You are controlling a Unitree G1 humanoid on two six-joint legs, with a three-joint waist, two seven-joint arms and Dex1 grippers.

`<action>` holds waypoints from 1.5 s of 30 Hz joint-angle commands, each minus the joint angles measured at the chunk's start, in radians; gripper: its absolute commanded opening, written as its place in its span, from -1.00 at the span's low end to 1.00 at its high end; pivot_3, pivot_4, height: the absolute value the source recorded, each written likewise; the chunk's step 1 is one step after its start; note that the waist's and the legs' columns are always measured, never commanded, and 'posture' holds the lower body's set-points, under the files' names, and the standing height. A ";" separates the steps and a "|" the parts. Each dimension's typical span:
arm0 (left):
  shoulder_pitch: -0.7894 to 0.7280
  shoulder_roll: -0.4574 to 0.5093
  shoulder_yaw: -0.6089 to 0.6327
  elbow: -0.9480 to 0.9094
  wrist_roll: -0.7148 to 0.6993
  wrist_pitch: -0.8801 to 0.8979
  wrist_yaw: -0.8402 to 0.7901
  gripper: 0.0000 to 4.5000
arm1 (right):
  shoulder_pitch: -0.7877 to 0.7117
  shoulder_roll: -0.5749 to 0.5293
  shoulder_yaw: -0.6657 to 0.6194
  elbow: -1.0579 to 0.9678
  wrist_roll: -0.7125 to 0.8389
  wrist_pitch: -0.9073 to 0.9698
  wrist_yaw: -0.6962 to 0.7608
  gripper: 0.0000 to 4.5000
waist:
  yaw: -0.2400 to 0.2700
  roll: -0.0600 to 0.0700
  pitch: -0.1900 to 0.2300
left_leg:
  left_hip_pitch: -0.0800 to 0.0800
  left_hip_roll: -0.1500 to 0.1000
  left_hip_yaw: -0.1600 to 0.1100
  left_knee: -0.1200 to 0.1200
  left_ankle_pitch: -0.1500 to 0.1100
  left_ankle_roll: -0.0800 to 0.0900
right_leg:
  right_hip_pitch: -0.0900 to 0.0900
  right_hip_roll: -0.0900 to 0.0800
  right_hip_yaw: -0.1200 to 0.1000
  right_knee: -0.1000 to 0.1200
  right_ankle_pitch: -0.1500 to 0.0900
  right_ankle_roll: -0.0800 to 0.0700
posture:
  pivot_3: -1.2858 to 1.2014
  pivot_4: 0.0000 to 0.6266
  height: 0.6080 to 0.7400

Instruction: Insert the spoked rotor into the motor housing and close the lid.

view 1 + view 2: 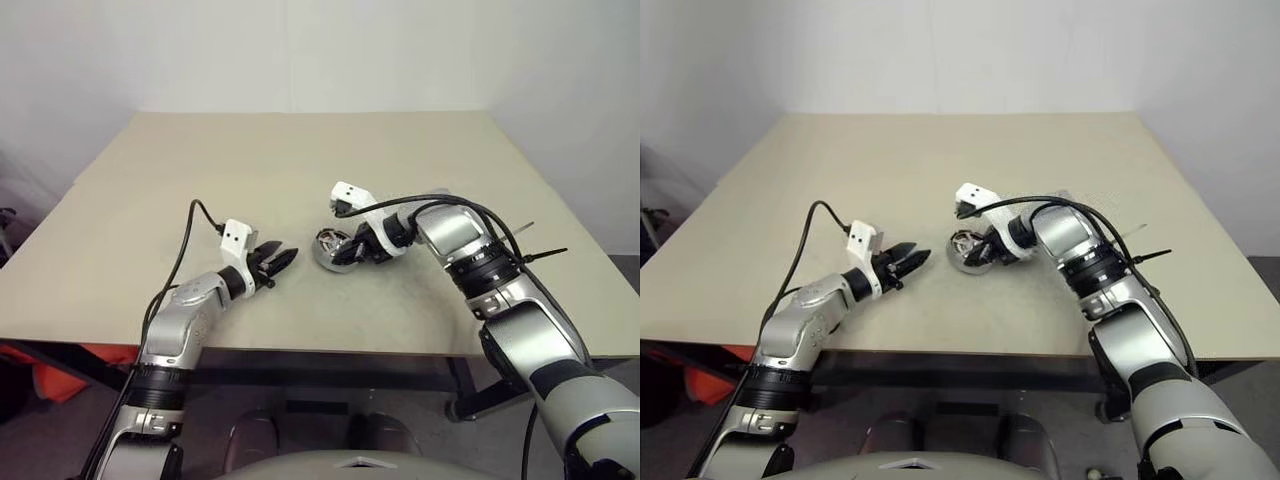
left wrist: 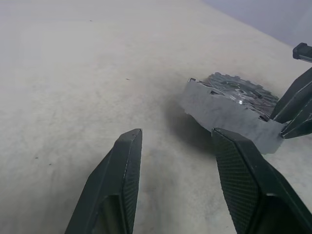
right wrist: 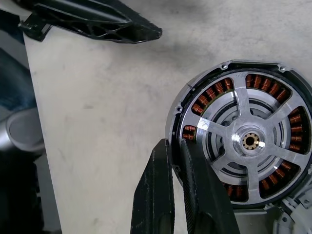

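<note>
— Anything blocking the way?
— Only the motor housing (image 1: 335, 250), with the right gripper (image 3: 176, 161) at its rim. The far surface (image 1: 300, 150) lies bare.
— And the left gripper (image 1: 272, 262)?
— Just beside it, bare surface between.

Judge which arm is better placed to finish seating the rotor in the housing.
Right. Its tool is shut and sits at the motor housing rim, beside the spoked rotor already lying inside. The left tool stands open, off to the side, apart from the housing.
</note>
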 commanded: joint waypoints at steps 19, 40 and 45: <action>-0.049 -0.002 0.000 0.009 -0.011 -0.012 -0.019 0.07 | -0.089 0.094 -0.345 0.026 0.181 0.103 -0.339 1.00 | 0.008 0.000 0.000 | 0.004 0.000 0.000 -0.002 0.002 -0.003 | 0.001 0.000 0.001 0.000 0.000 0.000 | 0.03 -1.00 1.00; -0.114 -0.005 -0.022 0.086 -0.006 0.005 -0.086 0.07 | 0.257 0.085 -1.016 -0.153 0.777 0.628 -0.860 1.00 | 0.020 0.002 -0.001 | 0.012 -0.002 0.001 -0.010 0.006 -0.010 | 0.006 0.000 0.001 -0.003 0.000 0.001 | 0.03 -1.00 1.00; -0.112 -0.003 -0.026 0.087 -0.007 0.005 -0.089 0.07 | 0.352 0.063 -0.998 -0.154 0.975 0.628 -0.981 1.00 | 0.019 0.002 -0.002 | 0.011 -0.002 0.001 -0.012 0.006 -0.010 | 0.006 0.000 0.000 -0.005 0.000 0.001 | 0.03 -1.00 1.00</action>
